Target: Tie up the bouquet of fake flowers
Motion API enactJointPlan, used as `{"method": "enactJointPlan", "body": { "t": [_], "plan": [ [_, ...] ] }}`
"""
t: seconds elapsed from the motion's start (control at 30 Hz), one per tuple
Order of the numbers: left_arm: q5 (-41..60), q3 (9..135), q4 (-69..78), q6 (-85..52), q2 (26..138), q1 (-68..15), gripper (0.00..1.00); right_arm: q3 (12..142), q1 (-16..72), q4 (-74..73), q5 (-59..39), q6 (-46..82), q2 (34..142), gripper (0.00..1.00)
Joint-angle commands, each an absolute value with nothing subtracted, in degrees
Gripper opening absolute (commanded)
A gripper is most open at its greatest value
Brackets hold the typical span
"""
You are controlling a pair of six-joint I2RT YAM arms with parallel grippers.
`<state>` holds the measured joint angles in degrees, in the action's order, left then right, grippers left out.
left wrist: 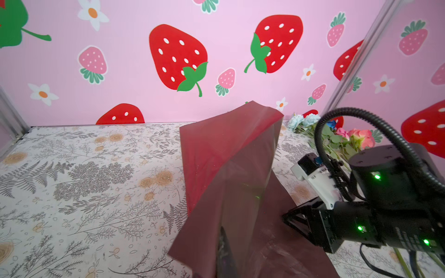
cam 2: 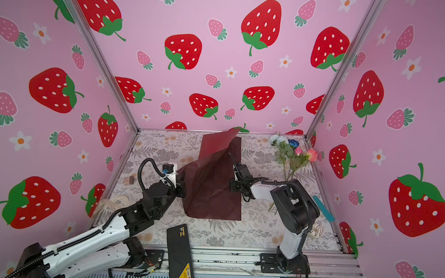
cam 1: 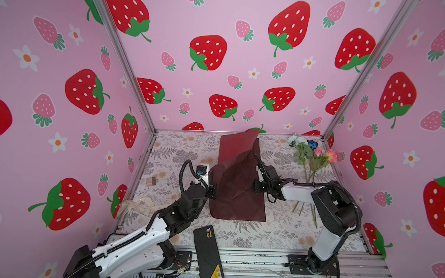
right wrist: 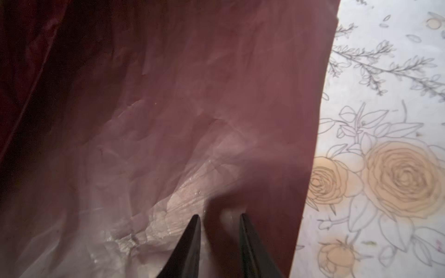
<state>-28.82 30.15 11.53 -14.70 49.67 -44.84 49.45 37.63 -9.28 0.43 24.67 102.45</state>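
Nearest the lens in both top views lies a flat black slab with a yellow label (cam 1: 209, 255), at the front edge of the pale cloth printed with grey ferns and tan roses (cam 1: 164, 152). Beyond it, mid-table, the dark red glossy wrapping paper (cam 1: 236, 186) has its front and right part flat on the cloth. Its left part is raised into a tent that peaks toward the back wall.

The left gripper (cam 1: 212, 190) sits at the raised left edge, jaws together and clamped on the sheet. The right gripper (right wrist: 219, 216) points down at the flat part near the paper's right edge. Its two black fingertips (right wrist: 191, 238) stand a little apart, with crinkled sheet showing between them.

The thin green-stemmed artificial flowers (cam 1: 309, 156), with pale blue-white, dark blue and pink-coral blooms, lie unwrapped at the far right of the table. They are apart from the paper, blooms in the back corner and stems toward the front. A cream ribbon (cam 1: 138, 205) lies crumpled at the front left.
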Motion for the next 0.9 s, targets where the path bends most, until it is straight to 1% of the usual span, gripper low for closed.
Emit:
{"method": "enactJointPlan", "body": {
  "t": [0.0,0.13,0.43,0.63,0.87],
  "plan": [
    [-29.7,29.2,9.6,-18.9,48.1,-42.7,0.00,48.7,37.8,-4.4,1.9,26.6,103.6,0.30],
    [-31.7,29.0,6.9,-20.6,47.0,-39.5,0.00,47.6,37.9,-1.0,4.0,27.9,103.2,0.30],
    [-30.0,28.8,6.2,-24.6,49.0,-29.4,0.00,44.3,37.9,4.9,8.3,32.3,100.0,0.29],
    [-25.1,30.4,6.8,-28.2,57.0,-24.3,0.00,41.9,37.9,8.5,10.8,35.9,96.4,0.27],
    [-22.6,35.7,7.1,-28.5,68.0,-21.1,0.00,39.8,37.9,13.8,12.0,38.7,91.8,0.26]
  ]
}}
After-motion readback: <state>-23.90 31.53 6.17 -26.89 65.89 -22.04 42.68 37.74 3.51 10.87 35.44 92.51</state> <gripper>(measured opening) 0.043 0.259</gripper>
